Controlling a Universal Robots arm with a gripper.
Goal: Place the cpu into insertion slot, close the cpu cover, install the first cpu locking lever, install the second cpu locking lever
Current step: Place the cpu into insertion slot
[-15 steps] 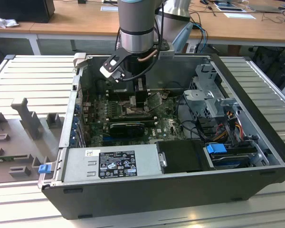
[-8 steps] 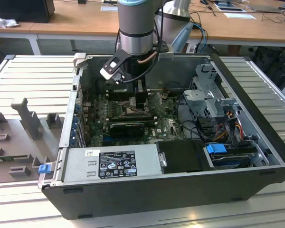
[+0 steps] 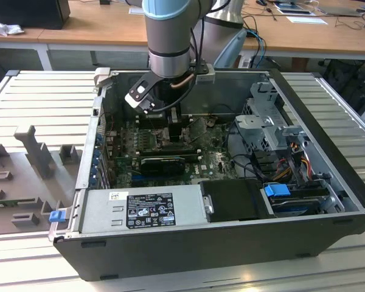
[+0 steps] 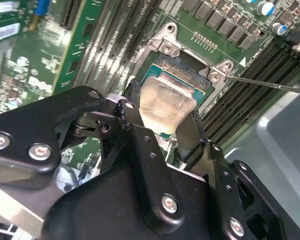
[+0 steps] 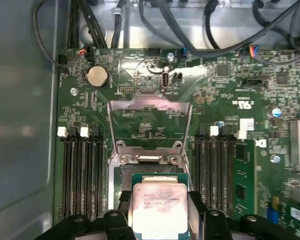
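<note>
The cpu [image 5: 157,207] is a silver-faced square chip on a green base, and my gripper [image 5: 157,212] is shut on it, one black finger against each side. It hangs low over the insertion slot [image 5: 118,181], lined up with it; whether it rests on the contacts I cannot tell. In the second wrist view the cpu [image 4: 165,102] lies between the fingers [image 4: 190,135] above the socket's metal rim [image 4: 217,72]. The cpu cover [image 5: 140,103] stands swung back, with green board showing through its window. A thin locking lever [image 4: 270,84] juts out beside the socket. The exterior view has the gripper [image 3: 170,125] deep inside the computer case.
Black memory slots [image 5: 82,175] flank the socket on both sides. A coin battery [image 5: 96,76] and cables [image 5: 155,25] lie beyond the cover. The case walls [image 3: 170,243], the power supply [image 3: 143,210] and a drive cage [image 3: 264,125] hem in the motherboard.
</note>
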